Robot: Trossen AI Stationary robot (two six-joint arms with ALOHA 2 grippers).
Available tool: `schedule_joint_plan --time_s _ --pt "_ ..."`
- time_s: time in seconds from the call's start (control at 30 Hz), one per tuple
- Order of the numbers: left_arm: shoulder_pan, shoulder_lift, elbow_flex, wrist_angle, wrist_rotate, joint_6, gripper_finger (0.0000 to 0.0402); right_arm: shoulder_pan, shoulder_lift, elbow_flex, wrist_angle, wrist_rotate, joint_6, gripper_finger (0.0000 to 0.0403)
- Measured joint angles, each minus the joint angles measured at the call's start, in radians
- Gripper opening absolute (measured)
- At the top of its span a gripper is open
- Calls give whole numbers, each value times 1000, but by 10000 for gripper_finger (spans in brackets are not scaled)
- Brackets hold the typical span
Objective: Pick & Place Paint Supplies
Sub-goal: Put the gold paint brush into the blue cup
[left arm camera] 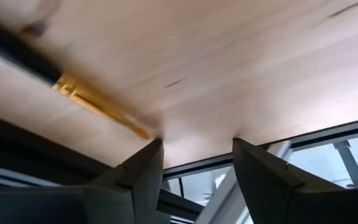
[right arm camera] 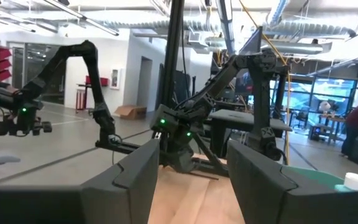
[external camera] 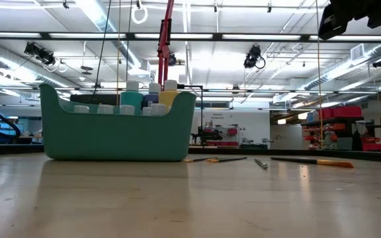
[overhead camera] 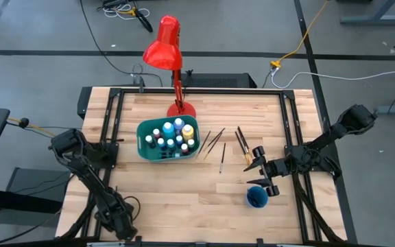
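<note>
From above, the paint bottles (overhead camera: pixel 172 134) already stand inside the teal bin (overhead camera: pixel 145 149), so that part looks done. Most of the brushes (overhead camera: pixel 215 141) lie loose on the wooden surface (overhead camera: pixel 184 199), between the bin and the right arm, so they are left to do. A small blue cup (overhead camera: pixel 256 197) sits near the front and looks empty. The right gripper (overhead camera: pixel 258 171) hangs just above the cup, beside the nearest brush, with its jaws apart and nothing in them. The left gripper (overhead camera: pixel 118 221) moves low at the front left corner, close to a brush.

From the low camera, bottle caps peek over the bin's rim (external camera: pixel 118 109). The brushes lie flat on the surface to the right of it.

The left wrist camera shows the left jaws apart and empty, over wood with a brush lying on it.

The right wrist camera shows the right jaws apart, pointing out level across the room. No brush sits between them.
</note>
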Motion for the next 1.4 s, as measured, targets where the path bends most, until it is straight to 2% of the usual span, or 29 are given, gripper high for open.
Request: schedule_joint_plan --time_s 0.13,0.3,0.53,0.67,0.9,0.97,1.03,1.13,1.17,1.27,1.33,1.4 --pt "17 1 1 -28 4 34 172 0 0 0 0 0 -2 196" --pt "19 2 2 -87 20 -1 150 0 0 0 -1 0 7 196" --pt "51 5 28 -114 0 77 146 0 0 0 0 1 7 196" --pt "76 7 76 -168 -57 148 145 0 0 0 0 1 1 196" --pt "92 9 193 -511 -120 150 145 0 0 0 0 3 1 196" --pt "88 8 221 -600 -110 132 145 0 0 0 0 3 1 196" --pt "77 8 224 -653 -56 120 145 0 0 0 0 1 1 196" --pt "48 8 207 -654 27 50 145 0 0 0 0 0 13 196" --pt "40 7 205 -641 11 28 145 0 0 0 0 0 14 196" --pt "16 6 202 -582 -124 -40 145 0 0 0 -2 0 16 196" --pt "6 7 202 -579 -141 -58 145 0 0 0 -3 0 16 196" --pt "-1 15 202 -587 -113 -66 145 0 0 0 -3 0 16 196"
